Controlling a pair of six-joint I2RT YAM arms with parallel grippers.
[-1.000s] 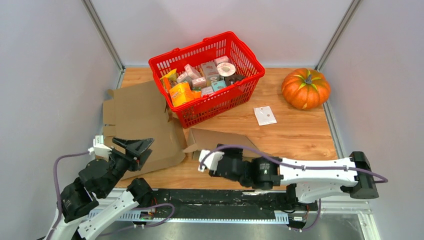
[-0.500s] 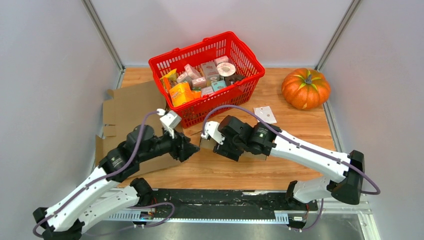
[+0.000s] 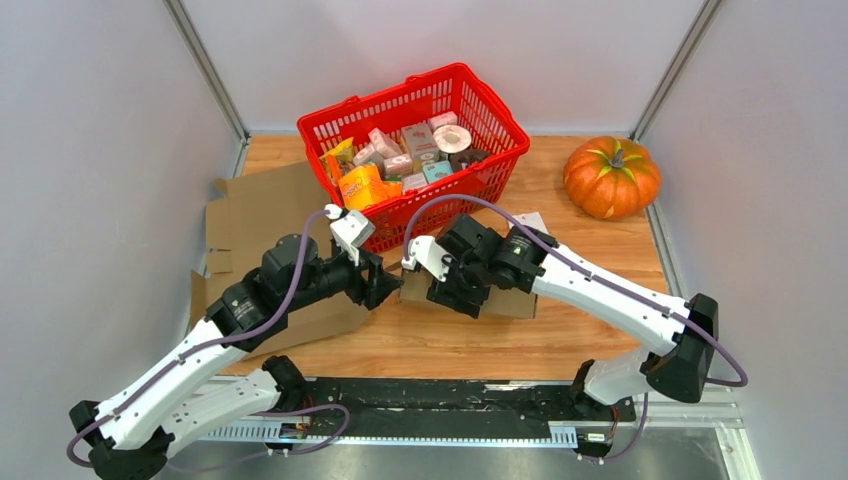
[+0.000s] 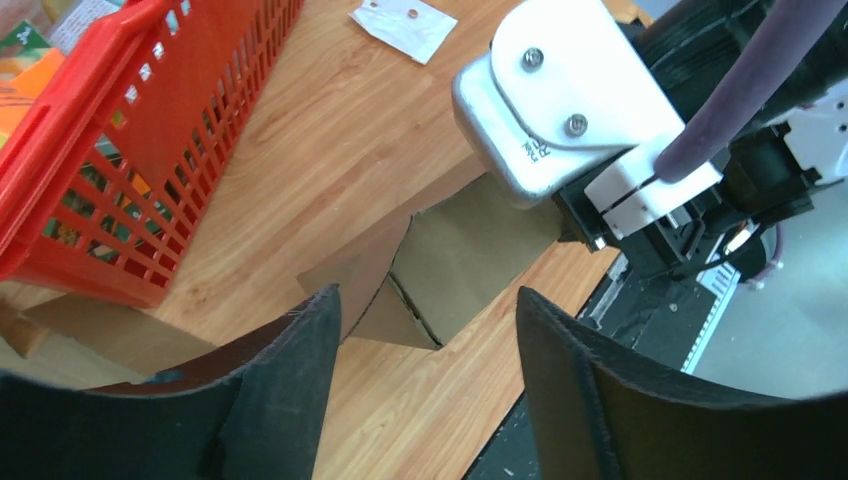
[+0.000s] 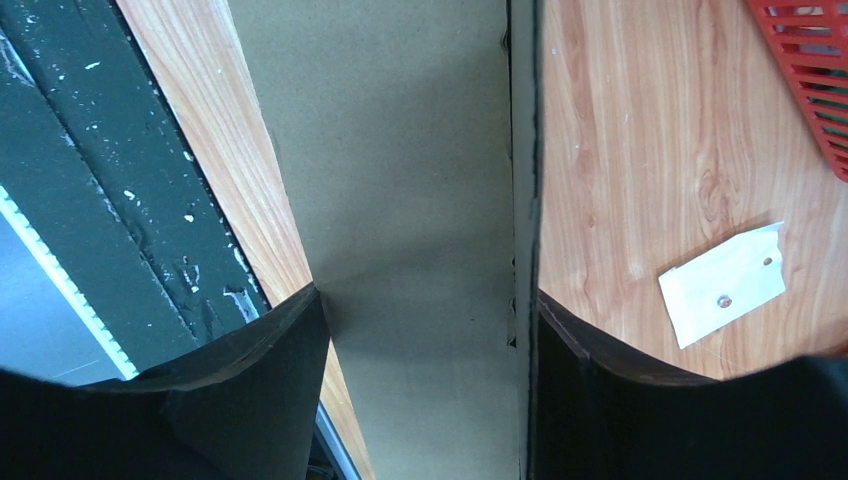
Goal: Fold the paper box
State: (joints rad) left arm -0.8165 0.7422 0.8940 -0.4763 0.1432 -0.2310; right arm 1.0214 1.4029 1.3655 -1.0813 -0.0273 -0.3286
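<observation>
Wooden table (image 3: 600, 290) holds plain paper box (image 5: 420, 200); packages (image 3: 420, 140) in red basket (image 3: 497, 103) unreadable.

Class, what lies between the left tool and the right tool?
The open end of the partly folded cardboard box lies between left tool and right tool; the left wrist view shows it best.

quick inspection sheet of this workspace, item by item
surface: wooden table, no spills seen
job's things: brown cardboard box, partly folded, at the right gripper; separate flat cardboard at the left side
clutter: red plastic basket full of small packages; orange pumpkin; white paper packet
grippers: left gripper open, empty, above cardboard flaps; right gripper at the cardboard box, touching it, grip unclear
cables: purple cable along each arm, no snag seen
surroundings: grey walls; black rail at near edge
</observation>
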